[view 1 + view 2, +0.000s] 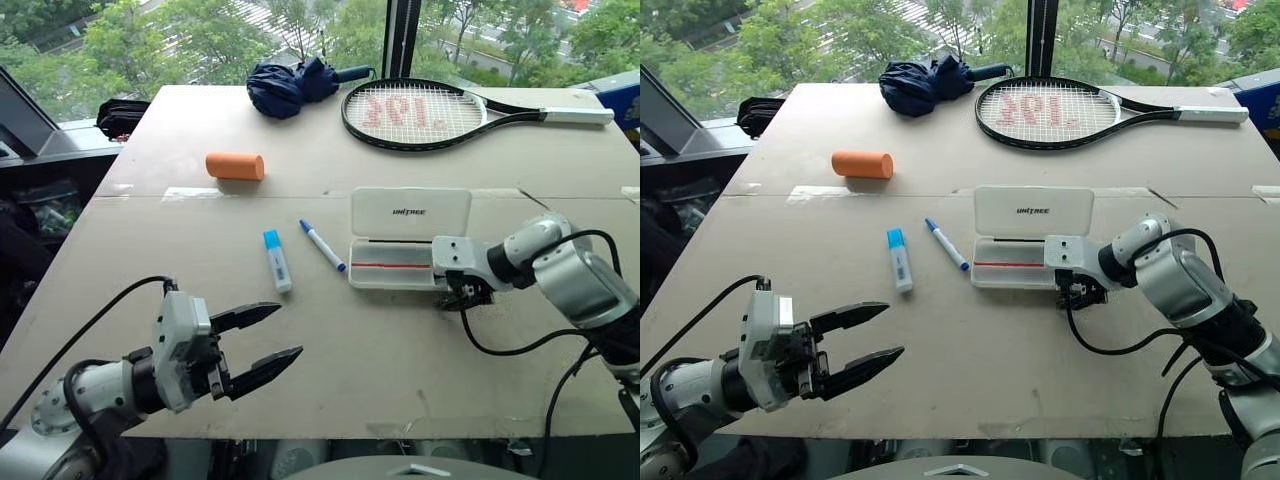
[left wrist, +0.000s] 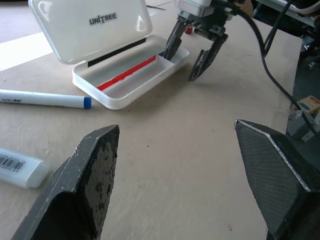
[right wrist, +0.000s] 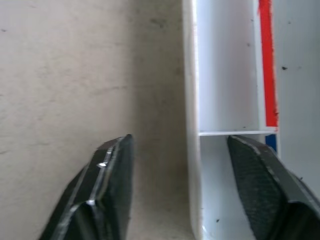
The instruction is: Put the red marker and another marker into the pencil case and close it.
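Counter (image 1: 400, 340): broad tan board carrying everything; the task's items lie at its middle. From the pencil case, a tennis racket (image 1: 415, 113) sits at 12 o'clock, a folded dark umbrella (image 1: 290, 87) at 11 o'clock and an orange cylinder (image 1: 235, 166) at 10 o'clock, all well apart from it and no part of my job.

Pencil case (image 1: 410, 215): white box, lid standing open toward 12 o'clock. Closing not yet done.

Red marker (image 1: 391, 265): not seen inside the case. I judge the first item not yet stowed.

Blue-capped white marker (image 1: 322, 245): on the counter at 9 o'clock of the case, near it but not touching. Likeliest second item; still to be put in.

Short white stick with light-blue cap (image 1: 277, 260): further out at 9 o'clock, beside that marker. I cannot tell whether it is a marker.

My right gripper (image 2: 195, 59): at the 3 o'clock end of the case, fingers spread, one over the tray end, one outside; holding nothing.

My left gripper (image 1: 258, 345): at 7 o'clock of the case, well apart from it, fingers wide, empty.

Remaining, by my estimate: two markers in, then lid down.
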You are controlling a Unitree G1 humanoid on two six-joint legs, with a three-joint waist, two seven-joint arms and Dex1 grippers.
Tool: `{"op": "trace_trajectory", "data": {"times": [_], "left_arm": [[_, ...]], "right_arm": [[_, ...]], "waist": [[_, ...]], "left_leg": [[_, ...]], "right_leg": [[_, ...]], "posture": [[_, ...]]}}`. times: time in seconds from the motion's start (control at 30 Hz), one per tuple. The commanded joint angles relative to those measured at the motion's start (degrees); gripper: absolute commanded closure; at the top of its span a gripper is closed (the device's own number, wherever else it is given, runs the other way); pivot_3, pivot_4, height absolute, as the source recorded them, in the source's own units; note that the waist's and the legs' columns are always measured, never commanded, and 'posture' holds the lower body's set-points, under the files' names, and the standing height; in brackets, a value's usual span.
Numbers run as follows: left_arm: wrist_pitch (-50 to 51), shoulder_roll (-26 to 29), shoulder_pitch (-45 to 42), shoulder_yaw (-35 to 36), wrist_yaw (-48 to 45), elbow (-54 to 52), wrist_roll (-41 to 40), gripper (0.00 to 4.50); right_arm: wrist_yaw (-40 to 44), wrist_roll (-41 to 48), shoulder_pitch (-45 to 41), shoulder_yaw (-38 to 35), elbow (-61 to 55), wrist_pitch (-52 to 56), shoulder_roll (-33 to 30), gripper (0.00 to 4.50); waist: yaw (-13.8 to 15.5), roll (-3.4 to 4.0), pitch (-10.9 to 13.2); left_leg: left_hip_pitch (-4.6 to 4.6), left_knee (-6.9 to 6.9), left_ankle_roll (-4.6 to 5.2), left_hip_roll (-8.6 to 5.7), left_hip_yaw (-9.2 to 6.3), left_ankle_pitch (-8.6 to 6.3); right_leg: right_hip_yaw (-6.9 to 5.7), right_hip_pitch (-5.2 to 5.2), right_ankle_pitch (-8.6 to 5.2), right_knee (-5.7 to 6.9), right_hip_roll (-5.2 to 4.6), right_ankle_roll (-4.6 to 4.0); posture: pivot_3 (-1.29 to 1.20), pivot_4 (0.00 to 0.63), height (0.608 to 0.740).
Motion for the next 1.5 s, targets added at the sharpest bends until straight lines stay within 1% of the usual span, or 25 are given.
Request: {"op": "trace_trajectory", "data": {"times": [0.03,0.1,0.17,0.2,0.3,0.4,0.43,0.5,0.53,0.57,0.63,0.77,0.8,1.0,1.13,1.3,1.37,1.5], "left_arm": [[2.01,-1.86,-0.46,0.97,6.34,-1.58,-2.2,0.78],[3.62,-3.71,-1.98,0.05,12.57,-2.41,-1.07,0.78],[8.22,-6.46,-6.33,-2.26,24.81,-3.56,2.13,0.78],[11.38,-7.77,-9.37,-3.51,30.82,-4.09,2.79,0.78],[24.86,-9.32,-20.16,-5.86,44.08,-2.84,-1.85,0.78],[34.49,-10.81,-30.27,-7.12,51.31,0.3,-5.15,0.78],[39.07,-12.25,-35.14,-8.05,54.37,2.56,-5.31,0.78],[47.51,-16.37,-43.93,-9.14,61.42,6.81,-3.39,0.78],[54.41,-18.58,-49.06,-9.6,64.02,9.4,-0.78,0.78],[59.72,-19.88,-53.08,-9.92,65.49,11.86,0.82,0.78],[64.61,-22.34,-59.57,-10.1,66.99,16.49,2.11,0.78],[64.85,-23.95,-64.82,-10.74,69.1,22.69,2.01,0.78],[64.85,-24.14,-65.75,-11.26,69.7,24.34,1.29,0.78],[64.85,-27.24,-71.81,-14.07,75.68,34.83,0.44,0.78],[64.85,-30.67,-75.96,-14.15,78.49,40.07,-0.13,0.78],[64.85,-32.6,-80.2,-14.57,81.84,46.49,0.23,0.78],[64.85,-32.88,-81.39,-14.81,82.61,48.48,1.14,0.78],[64.85,-35.3,-82.74,-15.72,85.09,54.1,6.08,0.78]], "right_arm": [[-0.07,7.77,2.89,-9.77,-5.75,0.32,-1.99,0.07],[-1.82,13.71,5.3,-16.36,-7.85,1.21,0.39,0.07],[-3.28,19.89,10.01,-25.01,-10.91,0.8,2.53,0.07],[-4.42,21.7,12.78,-28.82,-12.23,-1.3,3.73,0.07],[-6.55,26.07,19.76,-36.01,-15.45,-4.31,5.25,0.07],[-9.1,29.1,23.91,-39.7,-17.69,-6.53,5.95,0.07],[-9.53,30.03,25.65,-40.9,-19.02,-7.15,5.82,0.07],[-10.76,31.09,28.12,-42.34,-21.27,-8.52,5.52,0.07],[-11.22,31.93,29.09,-43.12,-22.29,-8.58,5.14,0.07],[-11.82,32.72,29.7,-43.63,-23.06,-8.5,4.76,0.07],[-13.17,34.58,30.77,-44.95,-24.64,-8.54,4.25,0.07],[-15.57,36.73,32.02,-45.4,-26.11,-8.77,2.99,0.07],[-16.38,37.08,32.33,-45.34,-26.56,-8.8,2.85,0.07],[-19.8,39.14,33.92,-44.86,-28.5,-8.52,2.01,0.07],[-20.44,41.56,34.31,-46.06,-29.05,-8.68,1.19,0.07],[-19.64,44.92,36.82,-49.37,-30.05,-9.25,-0.62,0.07],[-19.79,44.97,37.61,-50.01,-29.93,-9.53,-1.37,0.07],[-20.58,45.74,39.6,-51.71,-30.39,-9.85,-2.14,0.07]], "waist": [[0.13,-0.03,0.0],[0.11,-0.05,-0.02],[0.21,-0.06,-0.02],[0.77,-0.08,-0.03],[1.53,-0.17,-0.06],[1.34,-0.24,-0.1],[1.07,-0.24,-0.1],[1.25,-0.2,-0.15],[1.4,-0.26,-0.11],[1.5,-0.3,-0.12],[1.37,-0.37,-0.12],[0.54,-0.38,-0.13],[0.47,-0.39,-0.12],[1.34,-0.42,-0.11],[1.48,-0.47,-0.08],[1.39,-0.5,-0.06],[1.28,-0.5,-0.06],[1.38,-0.52,-0.06]], "left_leg": [[-0.01,0.0,0.0,-0.01,-0.01,0.0],[0.0,0.02,0.0,-0.01,-0.03,0.0],[0.02,0.05,0.0,-0.01,-0.04,0.0],[0.02,0.06,0.0,-0.01,-0.1,0.0],[0.02,0.12,0.01,-0.05,-0.26,0.0],[0.04,0.19,0.01,-0.2,-0.45,0.0],[0.06,0.19,0.01,-0.26,-0.46,0.0],[0.15,0.17,0.0,-0.32,-0.43,0.01],[0.15,0.17,0.01,-0.41,-0.55,0.01],[0.07,0.19,0.0,-0.45,-0.69,0.01],[0.03,0.25,0.0,-0.53,-0.85,0.02],[0.04,0.18,-0.06,-0.53,-0.81,0.05],[0.05,0.15,-0.26,-0.53,-0.82,0.17],[0.01,0.14,-0.34,-0.58,-0.9,0.21],[-0.04,0.15,-0.47,-0.64,-0.92,0.29],[-0.06,0.14,-0.47,-0.65,-0.93,0.29],[-0.05,0.14,-0.47,-0.65,-0.91,0.29],[-0.06,0.15,-0.47,-0.65,-0.92,0.29]], "right_leg": [[-0.01,0.0,0.0,0.0,-0.02,0.01],[-0.02,0.02,0.01,0.01,-0.01,0.02],[-0.02,0.04,0.02,0.06,0.0,0.03],[-0.05,0.08,0.02,0.06,0.02,0.04],[-0.17,0.24,0.04,0.03,0.04,0.06],[-0.28,0.35,0.05,0.07,0.01,0.09],[-0.28,0.36,0.05,0.1,0.0,0.1],[-0.24,0.39,0.05,0.11,0.02,0.11],[-0.35,0.42,0.02,0.13,0.01,0.14],[-0.44,0.42,0.03,0.13,0.07,0.14],[-0.55,0.47,0.03,0.14,0.08,0.14],[-0.46,0.43,0.0,0.11,0.06,0.18],[-0.46,0.4,-0.01,0.11,0.06,0.18],[-0.51,0.41,-0.01,0.12,-0.01,0.18],[-0.54,0.41,-0.01,0.1,-0.07,0.18],[-0.54,0.4,-0.01,0.09,-0.08,0.19],[-0.52,0.4,-0.01,0.1,-0.07,0.19],[-0.54,0.4,-0.01,0.1,-0.06,0.19]], "posture": [[0.0,0.15,0.732],[0.0,0.15,0.732],[0.0,0.15,0.732],[0.0,0.15,0.732],[0.0,0.15,0.732],[0.0,0.15,0.732],[0.0,0.15,0.732],[0.0,0.15,0.732],[0.0,0.15,0.732],[0.0,0.15,0.732],[0.0,0.15,0.732],[0.0,0.15,0.732],[0.0,0.15,0.732],[0.0,0.15,0.732],[0.0,0.15,0.732],[0.0,0.15,0.732],[0.0,0.15,0.732],[0.0,0.15,0.732]]}}
